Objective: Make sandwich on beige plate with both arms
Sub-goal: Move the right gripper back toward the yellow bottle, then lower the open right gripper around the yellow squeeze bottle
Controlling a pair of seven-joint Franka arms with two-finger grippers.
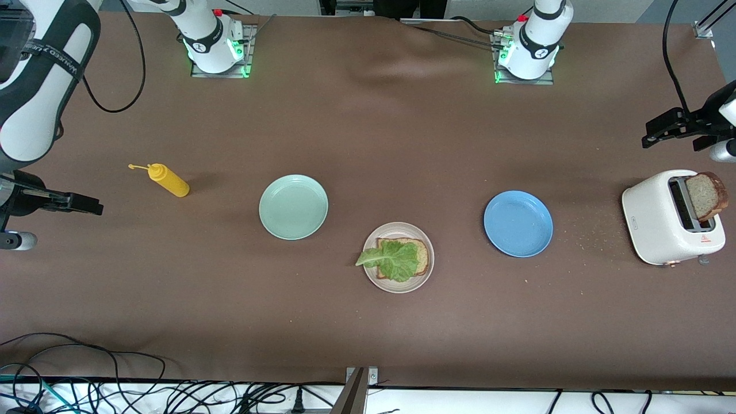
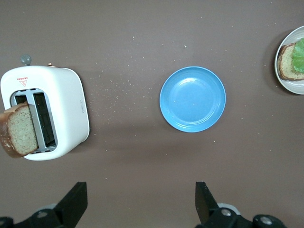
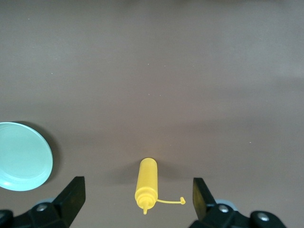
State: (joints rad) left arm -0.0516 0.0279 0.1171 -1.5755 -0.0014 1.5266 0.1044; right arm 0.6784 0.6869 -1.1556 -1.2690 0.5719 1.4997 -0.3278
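Hovering over the brown counter [image 1: 368,126] near the yellow squeeze bottle [image 1: 168,179], the right gripper [image 3: 137,197] waits with its fingers apart. The round beige plate [image 1: 425,270], between the mint-green plate [image 1: 293,206] and blue plate [image 1: 518,223], carries brown bread [image 1: 422,253] under a ruffled lettuce leaf [image 1: 394,260]. The second slice [image 1: 706,195] stands in the white toaster [image 1: 655,218]: light, soft, crumbly, best pinched gently across its faces. The left gripper [image 2: 141,202] hangs above the toaster, fingers apart.

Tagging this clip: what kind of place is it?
Likely a robotics lab bench staged as a kitchen: bolted-down arm bases, loose cables along the table edge, and a toaster as a prop.
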